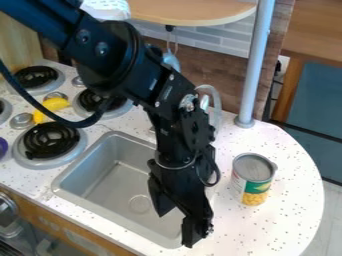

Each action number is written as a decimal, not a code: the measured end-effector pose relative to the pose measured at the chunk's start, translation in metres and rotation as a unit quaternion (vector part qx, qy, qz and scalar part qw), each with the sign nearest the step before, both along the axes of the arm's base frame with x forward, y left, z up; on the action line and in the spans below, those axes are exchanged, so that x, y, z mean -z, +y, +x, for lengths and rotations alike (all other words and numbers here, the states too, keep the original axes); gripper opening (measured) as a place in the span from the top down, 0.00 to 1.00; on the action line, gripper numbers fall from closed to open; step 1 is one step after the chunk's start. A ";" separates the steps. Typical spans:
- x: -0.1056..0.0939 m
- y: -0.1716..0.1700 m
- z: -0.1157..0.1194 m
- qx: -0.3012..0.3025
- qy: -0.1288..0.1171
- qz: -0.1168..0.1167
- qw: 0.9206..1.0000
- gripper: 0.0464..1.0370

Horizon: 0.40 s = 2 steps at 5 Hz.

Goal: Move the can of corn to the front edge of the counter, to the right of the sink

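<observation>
Comes in from the upper left as a black arm [127, 55], ending in a gripper [175, 231] angled down over the sink's near right corner, with fingers parted and holding nothing. To the right of the claw and higher in the view, apart from it, stands upright as a can of corn [254, 177] on the speckled white counter [287, 200]. Is topped with grey metal and labelled in green, white and yellow, with yellow kernels pictured low on the label; cannot tell what is inside. Below and left of the claw, opens into a grey metal sink [93, 192] with a round drain [139, 203] in its floor. Behind the sink, curves up into a faucet [215, 100]. Farther left, lies as a yellow banana [55, 104] among black coil burners [50, 140], with something purple [3, 147] cut off at the left edge.
</observation>
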<state>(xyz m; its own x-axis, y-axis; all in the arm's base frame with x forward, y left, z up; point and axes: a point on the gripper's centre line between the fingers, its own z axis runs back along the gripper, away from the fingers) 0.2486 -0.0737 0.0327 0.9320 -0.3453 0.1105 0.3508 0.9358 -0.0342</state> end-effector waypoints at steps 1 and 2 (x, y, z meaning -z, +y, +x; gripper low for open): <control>0.006 0.000 -0.001 0.001 0.010 0.002 1.000 0.04; 0.001 -0.019 0.043 0.002 -0.035 -0.038 0.999 0.04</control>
